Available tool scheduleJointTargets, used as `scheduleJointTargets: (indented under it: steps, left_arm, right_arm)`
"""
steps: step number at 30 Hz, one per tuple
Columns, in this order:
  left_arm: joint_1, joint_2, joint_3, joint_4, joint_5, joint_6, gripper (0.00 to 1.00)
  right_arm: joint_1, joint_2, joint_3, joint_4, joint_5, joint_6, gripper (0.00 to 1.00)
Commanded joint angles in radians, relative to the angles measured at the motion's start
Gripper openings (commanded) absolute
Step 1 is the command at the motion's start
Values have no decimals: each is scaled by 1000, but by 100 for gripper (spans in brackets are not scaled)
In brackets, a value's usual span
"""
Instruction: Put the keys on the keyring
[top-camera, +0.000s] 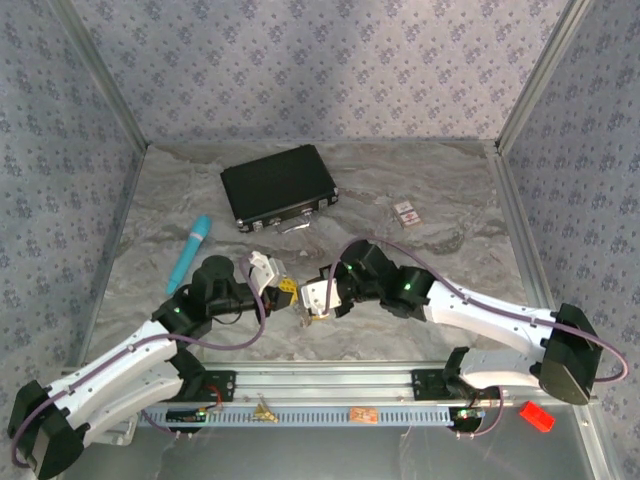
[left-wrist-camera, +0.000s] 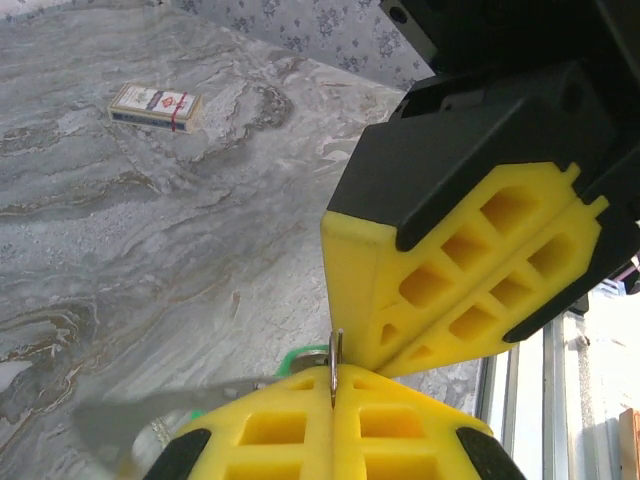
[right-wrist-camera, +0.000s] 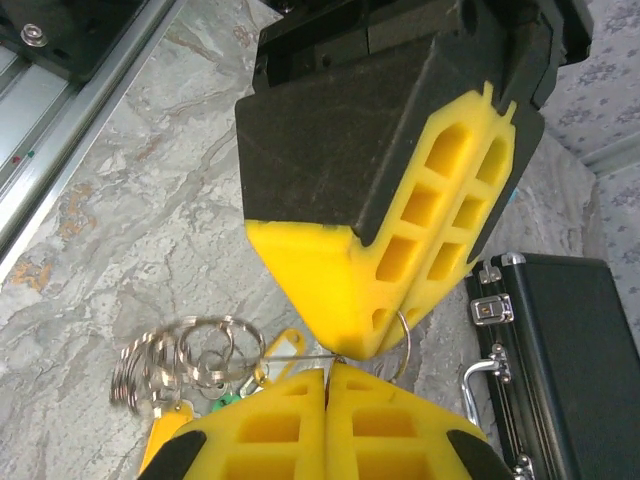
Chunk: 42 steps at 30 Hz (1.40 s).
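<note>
Both grippers meet tip to tip at the table's middle. My left gripper (top-camera: 287, 293) (left-wrist-camera: 335, 388) is shut on a silvery keyring (left-wrist-camera: 335, 360) seen edge-on, which curves out beside its yellow fingers (right-wrist-camera: 340, 290) as a loop (right-wrist-camera: 405, 345). My right gripper (top-camera: 312, 305) (right-wrist-camera: 328, 380) is shut on a thin metal wire running from the bunch of keys (right-wrist-camera: 185, 365). That bunch has small rings and yellow and green heads and hangs left of its fingertips. A green head (left-wrist-camera: 298, 354) peeks behind the left fingertips.
A black case (top-camera: 278, 186) (right-wrist-camera: 575, 350) lies at the back. A teal stick (top-camera: 190, 252) lies left of the left arm. A white-and-pink card (top-camera: 407, 212) (left-wrist-camera: 155, 105) sits at the back right. The mounting rail (top-camera: 330, 385) runs along the near edge.
</note>
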Motion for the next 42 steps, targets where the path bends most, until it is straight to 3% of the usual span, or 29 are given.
scheduleJointTargets:
  steps: [1,7,10,14,18,24,32,42]
  left_arm:
    - [9,-22,13,106,-4,26,0]
    - [8,-32,3,127,-2,16,0]
    - [8,-45,-15,163,-13,-6,0]
    - [8,-60,-49,221,-19,-20,0]
    - [8,-71,-92,296,-26,30,0]
    - [7,-75,-135,402,-11,73,0]
    - [1,-85,-134,403,23,80,0]
    - [-10,-73,-124,403,36,89,0]
  right_arm:
    - [3,12,26,-90,-62,26,0]
    - [1,13,23,-59,-43,54,0]
    - [0,7,20,-58,-45,59,25]
    - [-23,-30,13,-68,-108,94,33]
    - [-108,-75,23,-106,-253,175,32]
    - [-225,-90,-14,-14,-358,334,26]
    - [-229,-27,-47,169,-446,458,26]
    - [-209,20,-45,218,-464,490,25]
